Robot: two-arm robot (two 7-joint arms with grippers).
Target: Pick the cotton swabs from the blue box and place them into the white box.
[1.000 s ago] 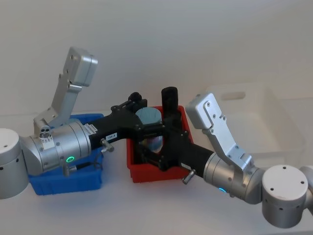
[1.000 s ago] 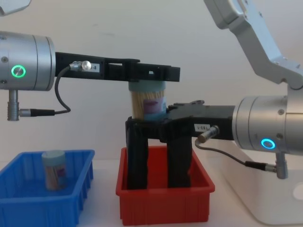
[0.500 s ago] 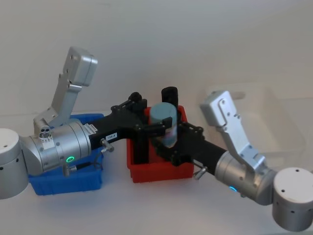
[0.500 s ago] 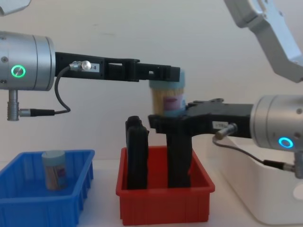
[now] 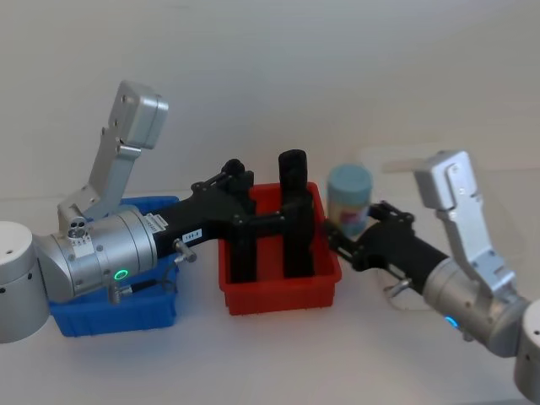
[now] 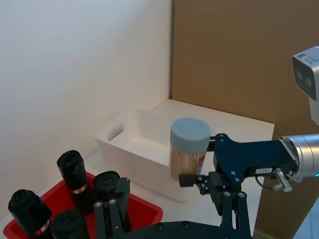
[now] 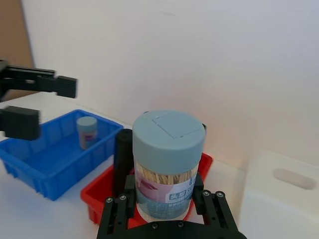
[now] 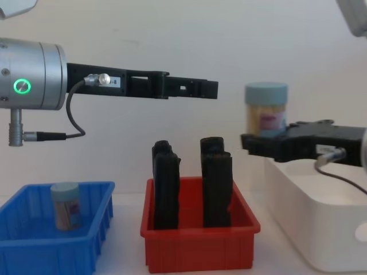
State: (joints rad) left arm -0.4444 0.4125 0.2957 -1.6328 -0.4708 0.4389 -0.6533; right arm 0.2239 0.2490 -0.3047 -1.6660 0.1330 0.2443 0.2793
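Shifted rightward, the right gripper (image 8: 256,142) clasps cotton swabs (image 8: 266,110), hiding their base.

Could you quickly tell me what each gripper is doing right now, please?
Left gripper: open, holding nothing.
Right gripper: closed on a jar of cotton swabs.

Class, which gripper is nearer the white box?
Right. The right gripper holds a cotton swab jar above the left edge of the white box; the left gripper hovers over the red bin.
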